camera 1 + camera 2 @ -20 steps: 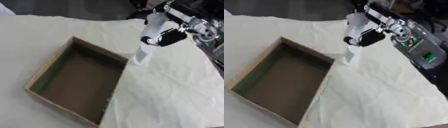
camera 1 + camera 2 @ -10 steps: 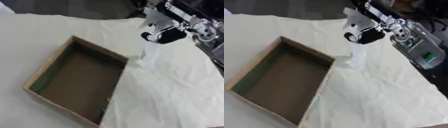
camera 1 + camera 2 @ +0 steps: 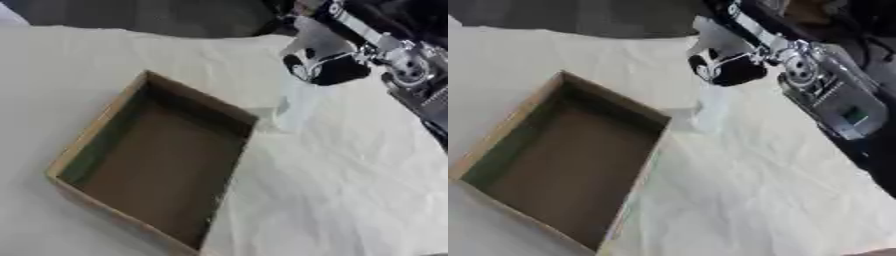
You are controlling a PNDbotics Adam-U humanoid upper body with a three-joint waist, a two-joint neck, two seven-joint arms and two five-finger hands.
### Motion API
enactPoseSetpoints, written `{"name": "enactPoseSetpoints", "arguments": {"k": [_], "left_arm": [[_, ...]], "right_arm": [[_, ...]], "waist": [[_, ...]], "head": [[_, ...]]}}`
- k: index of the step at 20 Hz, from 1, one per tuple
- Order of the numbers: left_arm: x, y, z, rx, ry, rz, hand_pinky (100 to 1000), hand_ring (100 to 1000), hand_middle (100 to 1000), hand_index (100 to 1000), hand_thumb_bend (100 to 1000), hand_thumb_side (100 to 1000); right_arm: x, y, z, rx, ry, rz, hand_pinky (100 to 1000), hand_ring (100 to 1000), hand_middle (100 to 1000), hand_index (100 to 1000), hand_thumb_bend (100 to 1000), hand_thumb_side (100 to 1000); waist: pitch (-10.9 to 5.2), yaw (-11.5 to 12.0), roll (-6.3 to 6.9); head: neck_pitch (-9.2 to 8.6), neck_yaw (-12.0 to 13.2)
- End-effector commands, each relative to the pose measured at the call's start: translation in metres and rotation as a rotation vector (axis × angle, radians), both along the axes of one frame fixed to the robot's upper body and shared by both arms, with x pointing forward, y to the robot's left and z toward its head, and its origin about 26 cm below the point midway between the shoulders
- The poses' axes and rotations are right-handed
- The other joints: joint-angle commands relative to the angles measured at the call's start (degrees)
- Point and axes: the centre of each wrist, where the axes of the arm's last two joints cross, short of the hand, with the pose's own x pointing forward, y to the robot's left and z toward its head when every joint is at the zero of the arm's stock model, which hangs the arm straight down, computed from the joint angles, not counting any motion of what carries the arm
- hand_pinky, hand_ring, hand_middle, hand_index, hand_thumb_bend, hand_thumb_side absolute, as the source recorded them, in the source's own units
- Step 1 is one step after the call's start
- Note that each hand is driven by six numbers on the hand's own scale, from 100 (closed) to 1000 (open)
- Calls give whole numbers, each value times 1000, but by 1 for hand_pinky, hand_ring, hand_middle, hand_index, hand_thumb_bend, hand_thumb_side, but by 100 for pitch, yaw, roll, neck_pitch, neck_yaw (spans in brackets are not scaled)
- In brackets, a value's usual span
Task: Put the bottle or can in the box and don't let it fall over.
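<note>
The bottle [image 3: 296,106], pale and translucent, is seen standing on the white cloth [image 3: 350,185] just to the right of the box's far right corner, outside the box and apart from its wall by a narrow strip of cloth. Its upper end is covered by the right hand [image 3: 325,67], which comes in from the upper right and sits beside the top of the bottle; the fingers are curled round the bottle's upper part, so the bottle is gripped from the side. Whether the base rests on the cloth or is held just clear of it cannot be told.

The bottle's long axis is close to upright, with the top leaned a little towards the far right and the base nearer the viewer. The cap end is hidden by the hand.

One bottle is counted, and one box [image 3: 157,160]. The box is an open cardboard tray with low brown walls and a dark floor, set askew on the cloth, with one corner pointing far and its long side running from far left to near right. Nothing is seen inside it.

One robot hand is shown; the black and silver forearm [image 3: 824,95] behind it stretches away to the right edge. The left hand appears in neither view.
</note>
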Motion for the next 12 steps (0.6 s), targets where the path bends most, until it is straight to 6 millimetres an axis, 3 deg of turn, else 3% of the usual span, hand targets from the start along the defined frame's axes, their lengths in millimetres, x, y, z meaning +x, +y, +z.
{"name": "enactPoseSetpoints", "arguments": {"k": [1,7,8,9,12], "left_arm": [[-2,1,7,5,-25,-3,920,541,745,820,100,821],[-2,1,8,5,-29,-7,920,540,743,819,100,821],[-2,1,8,4,-29,-8,920,540,743,819,100,821],[-2,1,8,4,-29,-9,919,539,742,819,100,820],[-2,1,8,4,-27,-10,919,538,741,818,100,820]], "right_arm": [[-5,-2,10,-41,-37,7,246,351,207,157,155,144],[-5,-3,9,-59,-57,15,134,238,100,100,100,159],[-4,-3,9,-62,-59,16,125,224,100,100,100,160],[-4,-3,9,-64,-60,18,100,153,100,100,100,166],[-5,-3,9,-67,-55,24,100,100,100,100,100,173]], "waist": [[-72,1,22],[-66,-12,29],[-65,-13,30],[-66,-16,31],[-70,-29,31]], "head": [[-60,-26],[-64,-32],[-63,-35],[-60,-38],[-50,-38]]}}
